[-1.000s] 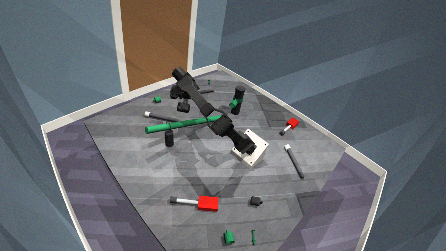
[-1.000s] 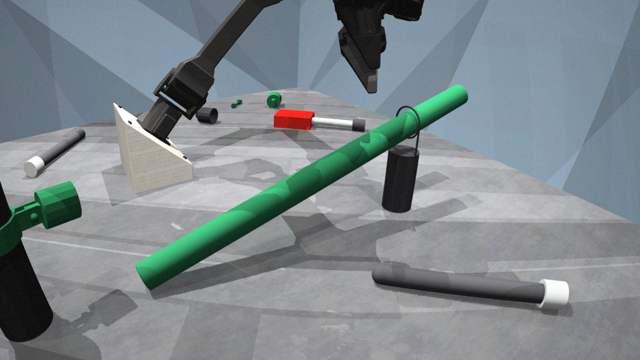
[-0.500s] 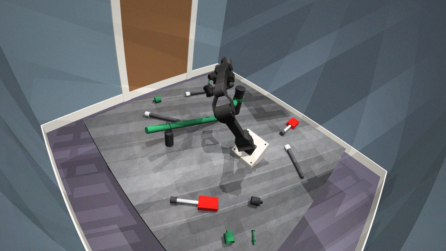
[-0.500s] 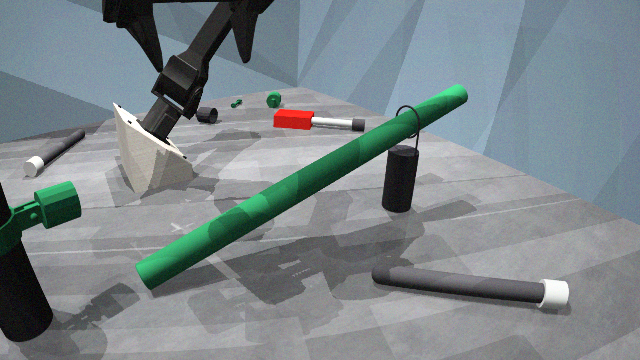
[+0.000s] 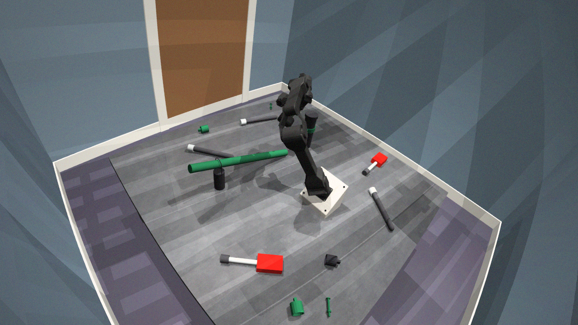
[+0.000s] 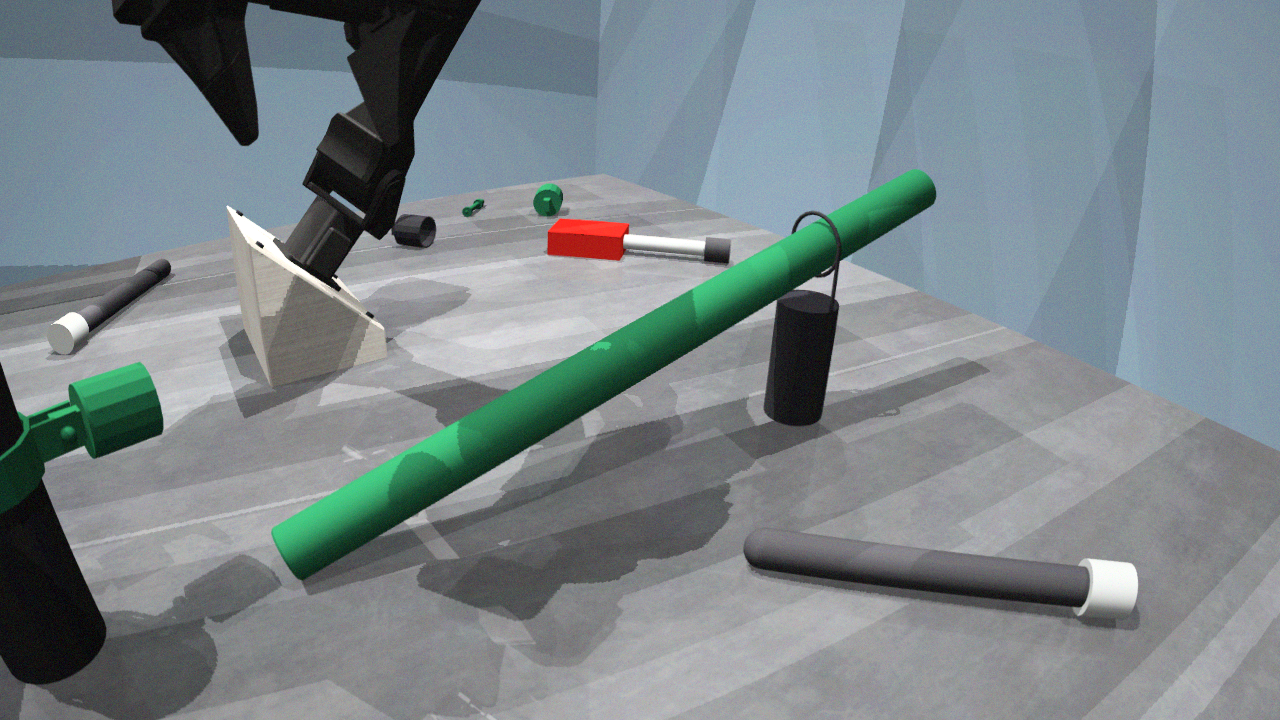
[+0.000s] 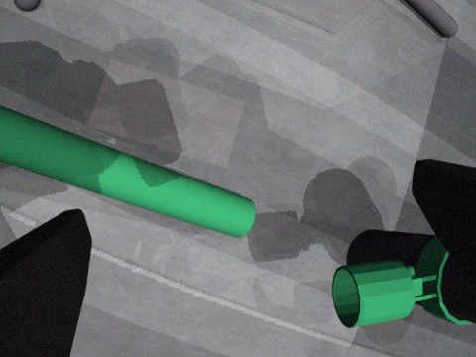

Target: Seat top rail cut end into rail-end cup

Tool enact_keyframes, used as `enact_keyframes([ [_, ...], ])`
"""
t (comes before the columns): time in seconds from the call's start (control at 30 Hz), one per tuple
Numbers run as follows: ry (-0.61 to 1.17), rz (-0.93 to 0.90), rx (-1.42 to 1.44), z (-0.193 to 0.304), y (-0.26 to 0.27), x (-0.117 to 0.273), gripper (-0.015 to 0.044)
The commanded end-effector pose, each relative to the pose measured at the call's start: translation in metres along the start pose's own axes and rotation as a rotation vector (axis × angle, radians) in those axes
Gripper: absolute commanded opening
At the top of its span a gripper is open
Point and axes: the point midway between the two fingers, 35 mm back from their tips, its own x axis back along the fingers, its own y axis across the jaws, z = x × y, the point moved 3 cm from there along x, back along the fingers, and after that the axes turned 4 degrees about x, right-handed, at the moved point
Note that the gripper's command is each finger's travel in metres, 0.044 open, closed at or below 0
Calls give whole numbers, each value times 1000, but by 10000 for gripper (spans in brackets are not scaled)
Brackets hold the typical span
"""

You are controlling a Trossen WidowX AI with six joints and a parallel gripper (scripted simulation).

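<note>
The green rail (image 5: 238,160) (image 6: 572,385) (image 7: 149,193) slopes through the wire loop (image 6: 837,259) on the short black post (image 5: 219,179) (image 6: 801,367). Its lower end is down at the floor, outside the cup. The green end cup (image 6: 116,410) (image 7: 387,294) hangs on the band (image 5: 311,130) (image 6: 17,470) of the big black post (image 5: 310,120) (image 6: 44,591), higher than that end, its mouth towards the rail. In the top view the arm hides the cup. My gripper (image 7: 256,200) is open and empty, above the rail's lower end, with one finger overlapping the band in the wrist view.
A dark rod with a white end (image 5: 210,152) (image 6: 921,573) lies beside the rail. Another rod (image 5: 258,119) lies behind. The wooden arm base (image 5: 335,193) (image 6: 304,335) stands behind the rail. Red-headed mallets (image 5: 269,263) (image 5: 379,159) and small green parts (image 5: 296,307) (image 5: 204,128) lie farther off.
</note>
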Motion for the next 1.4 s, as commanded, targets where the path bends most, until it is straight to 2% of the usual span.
enact_keyframes([
  [0.0, -9, -33, 418, 31, -33, 2, 440],
  [0.23, -59, -60, 926, 72, -65, 5, 440],
  [0.6, -134, -52, 1390, 113, -88, 5, 440],
  [1.17, -135, -52, 1400, 114, -88, 5, 440],
  [1.37, -135, -51, 1400, 129, -82, -26, 440],
])
